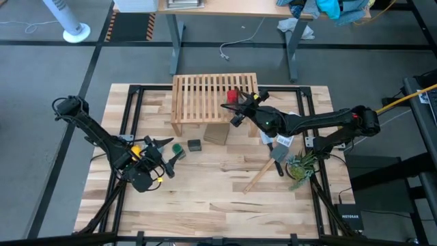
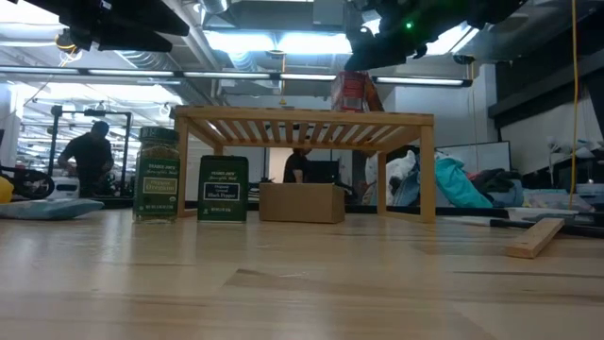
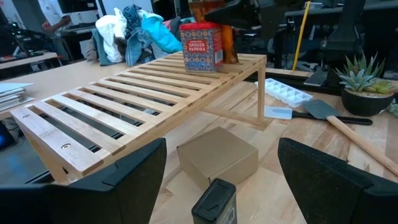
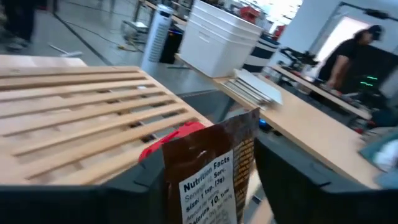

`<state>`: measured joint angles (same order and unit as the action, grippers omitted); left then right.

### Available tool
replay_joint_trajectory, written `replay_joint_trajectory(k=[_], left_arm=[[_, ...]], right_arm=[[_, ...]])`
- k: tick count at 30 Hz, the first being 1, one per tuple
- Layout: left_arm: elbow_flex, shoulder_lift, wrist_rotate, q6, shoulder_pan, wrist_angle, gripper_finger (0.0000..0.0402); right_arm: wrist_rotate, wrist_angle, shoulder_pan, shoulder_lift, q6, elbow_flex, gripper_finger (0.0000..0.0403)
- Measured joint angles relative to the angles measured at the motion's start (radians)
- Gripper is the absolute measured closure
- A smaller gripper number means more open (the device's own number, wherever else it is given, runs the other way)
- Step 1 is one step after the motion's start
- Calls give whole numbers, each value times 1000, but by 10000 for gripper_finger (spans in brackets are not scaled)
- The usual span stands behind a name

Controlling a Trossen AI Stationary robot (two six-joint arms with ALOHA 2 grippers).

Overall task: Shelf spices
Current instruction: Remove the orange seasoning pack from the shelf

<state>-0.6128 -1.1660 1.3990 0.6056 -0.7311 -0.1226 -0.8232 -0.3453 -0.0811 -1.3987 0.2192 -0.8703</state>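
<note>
The light-wood shelf [image 1: 205,96] stands at the table's far middle, and the red jar [image 1: 232,95] stands upright on its slatted top near the right end. My right gripper [image 1: 240,109] is over that end, closing on the orange packet [image 4: 211,177], just beside the red jar [image 4: 177,135]. The green round jar [image 1: 177,147] and the dark jar [image 1: 194,145] stand upright on the table in front of the shelf. My left gripper [image 1: 171,151] is open, raised over the table's left, with the green jar below its fingers and the dark jar [image 3: 214,202] just ahead. My right gripper is closing its two fingers on the orange packet, at the packet's side edges [image 4: 249,155]. It comes from the table's right, slanting down over the shelf's right end. The packet stands upright beside the red jar. Whether its lower end rests on the slats, I cannot tell.
A brown cardboard box [image 1: 217,134] lies under the shelf's near edge. A white ice-cube tray [image 3: 283,93], a spatula [image 1: 278,156], a small plant [image 1: 300,167] and a wooden stick [image 1: 259,179] lie at the table's right. People show in the room beyond.
</note>
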Motion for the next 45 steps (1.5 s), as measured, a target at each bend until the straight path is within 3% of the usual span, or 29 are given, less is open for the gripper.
replay_joint_trajectory(k=[12,24,30,38,45], left_arm=[[0,0,-21,0,0,0,101],[0,0,-21,0,0,-1,101],[0,0,-20,-3,0,-1,101],[0,0,-20,-3,0,-1,101],[0,0,-20,-2,0,-1,101]], right_arm=[[-49,6,2,-1,89,1,392],[-206,-9,3,30,181,2,398],[-215,-10,45,122,221,2,400],[-207,91,282,278,205,2,401],[-156,304,580,317,-57,2,402]])
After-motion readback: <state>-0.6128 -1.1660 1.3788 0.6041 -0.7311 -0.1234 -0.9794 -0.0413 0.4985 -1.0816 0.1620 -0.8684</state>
